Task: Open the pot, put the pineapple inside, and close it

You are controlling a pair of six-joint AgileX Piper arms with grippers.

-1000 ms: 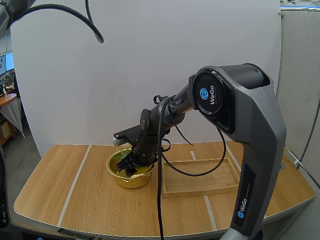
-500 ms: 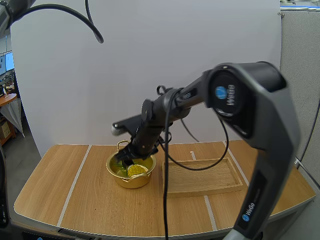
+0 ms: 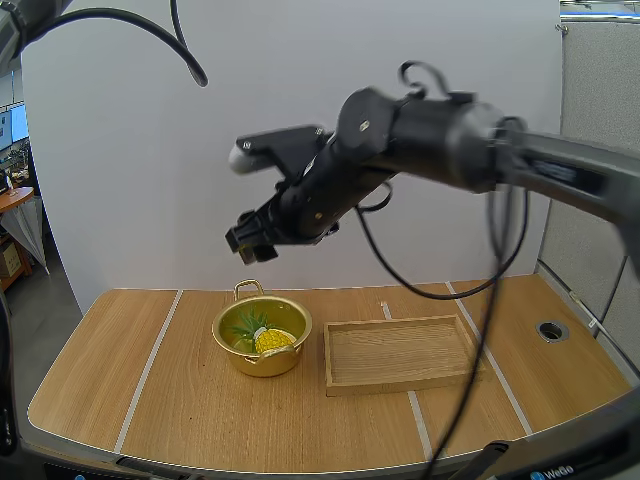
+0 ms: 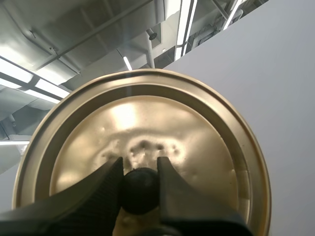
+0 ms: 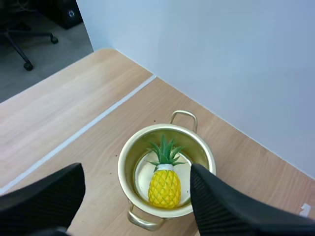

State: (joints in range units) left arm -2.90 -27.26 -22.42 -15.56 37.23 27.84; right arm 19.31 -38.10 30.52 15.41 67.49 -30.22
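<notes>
A golden pot (image 3: 262, 340) stands uncovered on the table with a yellow pineapple (image 3: 270, 339) lying inside it. My right gripper (image 3: 250, 243) hangs high above the pot, open and holding nothing. In the right wrist view the right gripper (image 5: 137, 169) has its fingers spread wide over the pot (image 5: 202, 152), and the pineapple (image 5: 164, 186) lies on the pot's floor, green crown towards the far handle. My left gripper (image 4: 140, 168) is shut on the black knob (image 4: 140, 191) of the golden lid (image 4: 147, 123), which is held up in the air.
A shallow wooden tray (image 3: 400, 375) lies just right of the pot, with nothing in it. White tape lines run across the wooden table (image 3: 120, 370). Open tabletop lies left of the pot and along the front.
My right gripper has let go of the pineapple inside the pot and risen well above it, fingers now open. The pineapple stays in the pot.
</notes>
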